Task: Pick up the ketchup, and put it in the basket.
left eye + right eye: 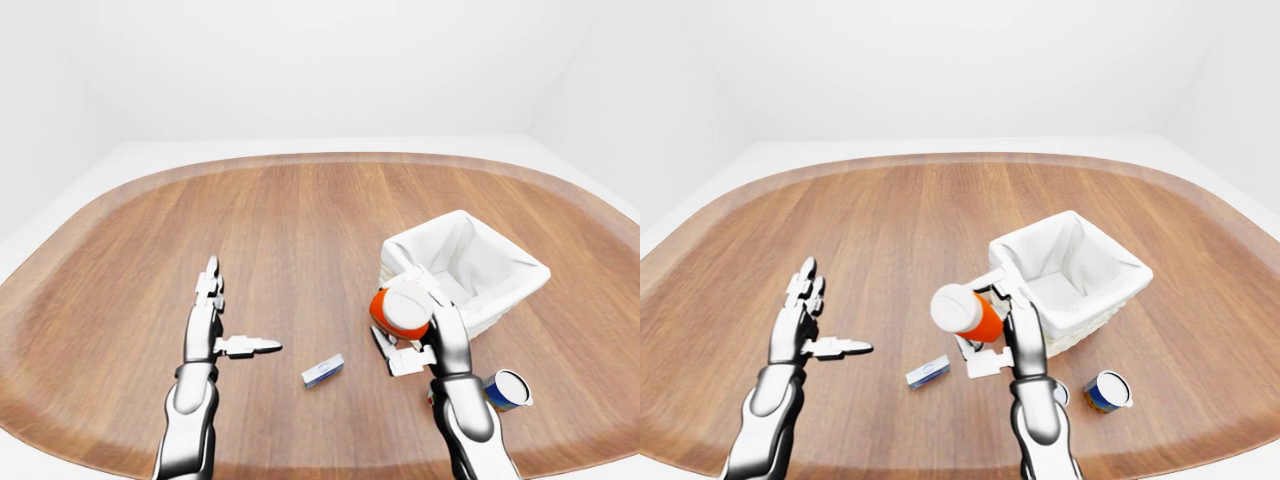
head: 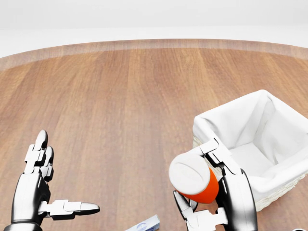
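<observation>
The ketchup (image 2: 195,179) is a red-orange bottle with a broad white cap, held off the table at the lower right of the head view. My right hand (image 2: 209,192) is shut on it, fingers wrapped round its body. The basket (image 2: 269,168), wicker with a white cloth lining, stands just right of the bottle; the bottle hangs beside its left rim, outside it. My left hand (image 2: 48,190) is open at the lower left, fingers spread, holding nothing.
A small white and blue box (image 1: 323,370) lies on the wooden table (image 1: 300,230) between my hands. A blue can (image 1: 1105,390) with a white top stands right of my right forearm, below the basket.
</observation>
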Controlling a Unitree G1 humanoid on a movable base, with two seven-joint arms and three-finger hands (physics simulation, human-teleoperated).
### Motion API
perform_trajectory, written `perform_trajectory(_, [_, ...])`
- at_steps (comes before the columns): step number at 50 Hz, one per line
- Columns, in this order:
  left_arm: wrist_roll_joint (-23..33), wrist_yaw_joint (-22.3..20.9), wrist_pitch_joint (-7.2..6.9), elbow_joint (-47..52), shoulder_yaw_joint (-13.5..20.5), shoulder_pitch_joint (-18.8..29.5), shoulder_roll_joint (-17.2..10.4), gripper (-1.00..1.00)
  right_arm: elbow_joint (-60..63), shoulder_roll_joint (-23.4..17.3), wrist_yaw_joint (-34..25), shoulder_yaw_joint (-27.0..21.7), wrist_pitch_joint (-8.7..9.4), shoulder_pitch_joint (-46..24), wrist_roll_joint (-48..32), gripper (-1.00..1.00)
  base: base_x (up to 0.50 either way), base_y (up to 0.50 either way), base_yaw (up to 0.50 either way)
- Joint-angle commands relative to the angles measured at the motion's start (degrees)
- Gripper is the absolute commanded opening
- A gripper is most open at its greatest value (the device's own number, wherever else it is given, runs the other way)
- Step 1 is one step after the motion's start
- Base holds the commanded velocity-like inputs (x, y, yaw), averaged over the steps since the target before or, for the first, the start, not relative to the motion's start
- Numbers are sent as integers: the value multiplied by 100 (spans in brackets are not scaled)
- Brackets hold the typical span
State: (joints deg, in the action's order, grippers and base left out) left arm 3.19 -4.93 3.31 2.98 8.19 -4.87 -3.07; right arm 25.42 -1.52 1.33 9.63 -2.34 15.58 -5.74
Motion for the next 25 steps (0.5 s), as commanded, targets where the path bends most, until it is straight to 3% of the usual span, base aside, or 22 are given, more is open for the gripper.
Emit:
perform_trajectory(1, [-40,2,39,-129,18,38,-27,100,107,3,121,-154,99,-66,-92,-100,0,0,0])
perform_trajectory(4, [-68,-15,15,-106,37,33,-31,100,467,5,51,-268,481,-100,-218,-100,0,0,0])
perform_trajectory(5, [-66,-21,5,-110,34,37,-32,100,914,-2,-76,-335,734,-80,-122,-100,0,0,0])
perform_trajectory(11, [-71,-66,-4,-45,33,-16,-28,100,1520,21,-242,-588,734,-244,-363,-100,0,0,0])
perform_trajectory(25, [-96,-105,-34,17,75,-32,-23,100,1633,35,-640,-1120,734,-769,-956,-100,0,0,0])
